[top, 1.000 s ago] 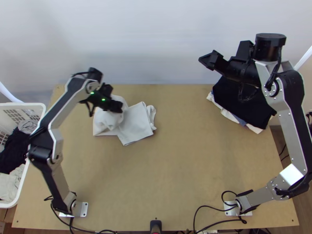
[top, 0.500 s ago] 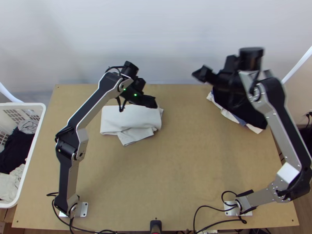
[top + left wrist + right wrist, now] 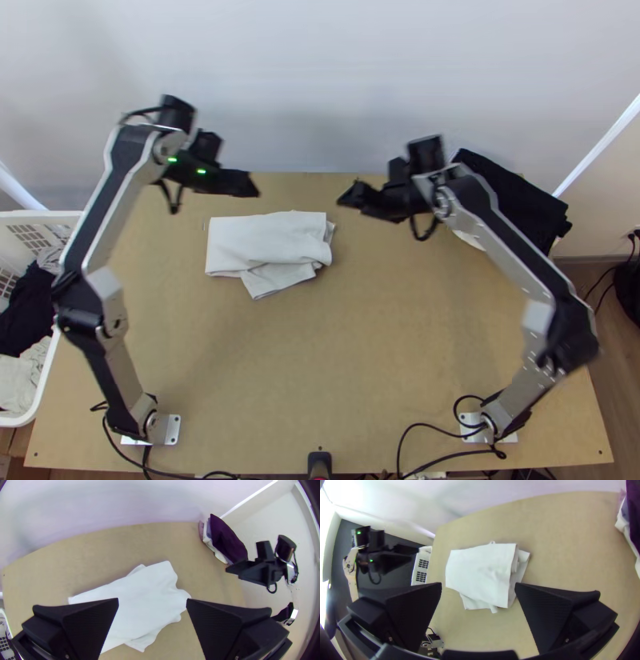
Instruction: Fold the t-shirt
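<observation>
The white t-shirt (image 3: 264,244) lies folded into a compact bundle left of the table's middle, with a layer poking out along its near side. Up and left of it, my left gripper (image 3: 254,189) hangs over the table's far edge; in the left wrist view the left gripper (image 3: 152,605) is open, the t-shirt (image 3: 143,596) below it. My right gripper (image 3: 342,198) is right of the t-shirt, near its far right corner; in the right wrist view the right gripper (image 3: 478,590) stands open with nothing held, and the t-shirt (image 3: 480,573) lies beyond it.
A stack of folded clothes, black on top (image 3: 520,200), lies at the far right of the table. A white basket (image 3: 50,352) holding dark and light cloth stands beside the left edge. Cables run along the near edge.
The left gripper first swept right as the t-shirt's upper layer came over flat, then moved back left and away from it. The right gripper has come left from the stack toward the t-shirt.
</observation>
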`<state>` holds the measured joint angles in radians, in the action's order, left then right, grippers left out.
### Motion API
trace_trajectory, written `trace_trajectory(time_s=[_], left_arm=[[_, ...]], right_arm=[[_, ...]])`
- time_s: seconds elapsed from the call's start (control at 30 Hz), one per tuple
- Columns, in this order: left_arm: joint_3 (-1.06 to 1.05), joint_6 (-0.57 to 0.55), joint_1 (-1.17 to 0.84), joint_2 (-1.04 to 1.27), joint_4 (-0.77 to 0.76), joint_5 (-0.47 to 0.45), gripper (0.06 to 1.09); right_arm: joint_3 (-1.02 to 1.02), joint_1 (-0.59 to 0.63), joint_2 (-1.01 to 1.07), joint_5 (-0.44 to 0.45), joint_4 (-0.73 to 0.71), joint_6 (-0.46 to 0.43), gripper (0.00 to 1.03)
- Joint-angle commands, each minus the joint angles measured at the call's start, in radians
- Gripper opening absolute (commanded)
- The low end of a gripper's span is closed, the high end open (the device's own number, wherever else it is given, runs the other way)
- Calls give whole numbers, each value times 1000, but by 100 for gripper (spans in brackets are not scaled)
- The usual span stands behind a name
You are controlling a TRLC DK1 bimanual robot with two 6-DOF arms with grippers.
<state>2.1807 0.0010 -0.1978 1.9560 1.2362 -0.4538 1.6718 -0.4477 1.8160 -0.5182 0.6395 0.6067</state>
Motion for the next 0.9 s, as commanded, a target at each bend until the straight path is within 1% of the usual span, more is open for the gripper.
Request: trace_trajectory(time_s=[0.0,0.03,0.1,0.27,0.33,0.43,0.5,0.73,0.77,0.8,0.87], left_arm=[[-41,27,29,-88,20,-3,104],[-48,31,41,-103,20,-3,104],[-67,40,55,-129,20,-3,104],[-108,53,75,-178,17,17,104],[-119,54,83,-187,17,20,104],[-125,54,93,-200,19,37,104],[-127,54,103,-207,19,40,104],[-134,60,140,-235,22,44,104],[-139,62,146,-238,23,44,104],[-142,63,150,-241,23,44,104],[-150,73,156,-250,23,46,104]], right_arm=[[-21,-42,86,-16,-15,34,99],[-15,-54,108,-8,-20,34,99],[11,-78,157,47,-20,34,99],[80,-120,253,107,-20,27,99],[108,-138,284,158,-20,19,99],[140,-148,325,219,-20,5,99],[149,-148,355,239,-20,2,99],[157,-112,433,242,-20,4,99],[155,-108,439,230,-20,5,99],[155,-100,448,191,-20,5,99],[157,-89,460,149,-20,8,99]])
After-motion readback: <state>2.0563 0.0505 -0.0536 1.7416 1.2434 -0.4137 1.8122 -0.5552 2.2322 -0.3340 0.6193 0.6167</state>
